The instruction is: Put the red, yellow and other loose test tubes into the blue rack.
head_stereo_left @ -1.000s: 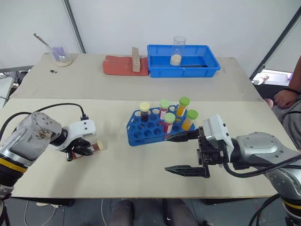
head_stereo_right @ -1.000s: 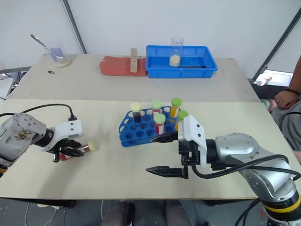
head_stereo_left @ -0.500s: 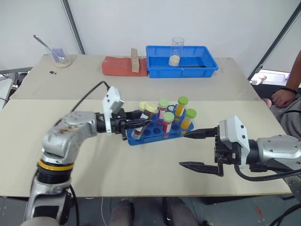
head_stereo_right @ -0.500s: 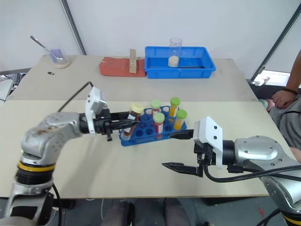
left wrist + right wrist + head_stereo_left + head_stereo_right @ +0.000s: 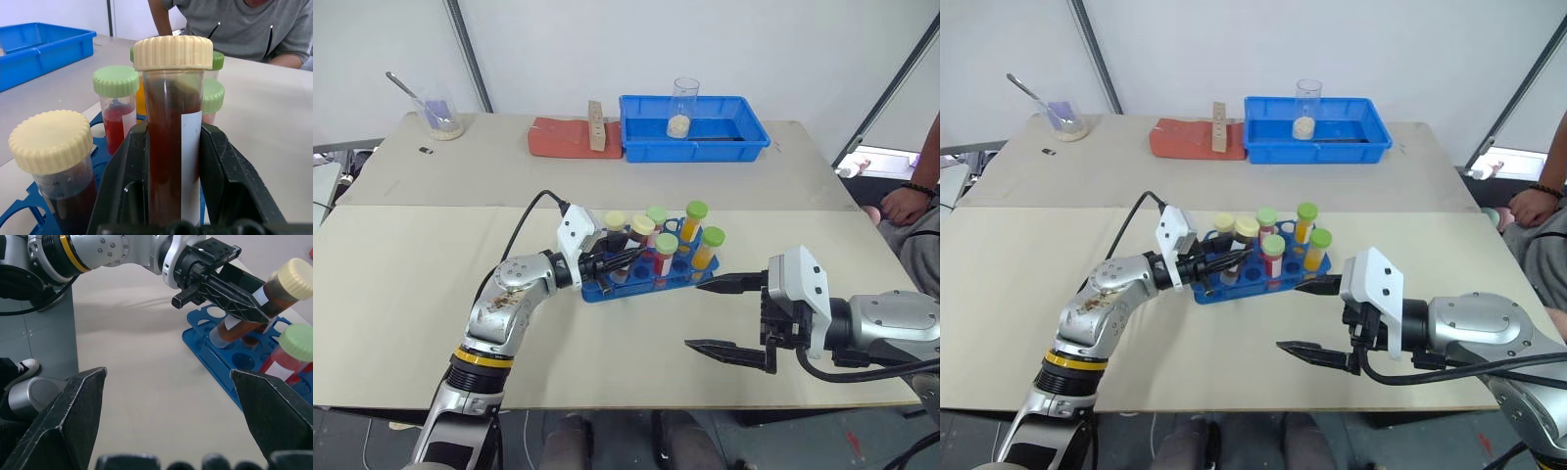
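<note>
A beige table (image 5: 401, 294) against a white wall carries a blue tray (image 5: 695, 127) at the back. The left gripper (image 5: 619, 259), clenched on a cream-capped tube (image 5: 631, 245) of dark brown liquid, holds it tilted over the blue rack (image 5: 641, 279); the right gripper (image 5: 722, 315) gapes beside it.

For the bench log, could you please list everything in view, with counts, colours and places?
Held test tube: one, dark brown, cream cap, over the rack's left part.
Test tubes in the rack: five; one cream-capped, four green-capped.
Rack: one, blue, centre of the front table.
Tray: one, blue, rear table.
Clear cup: one, in the tray.
Red pad: one, beside the tray.
Beaker with spoon: one, rear left.
Person: far right.
Left gripper: fingers shut on the tube.
Right gripper: open, right of the rack.
</note>
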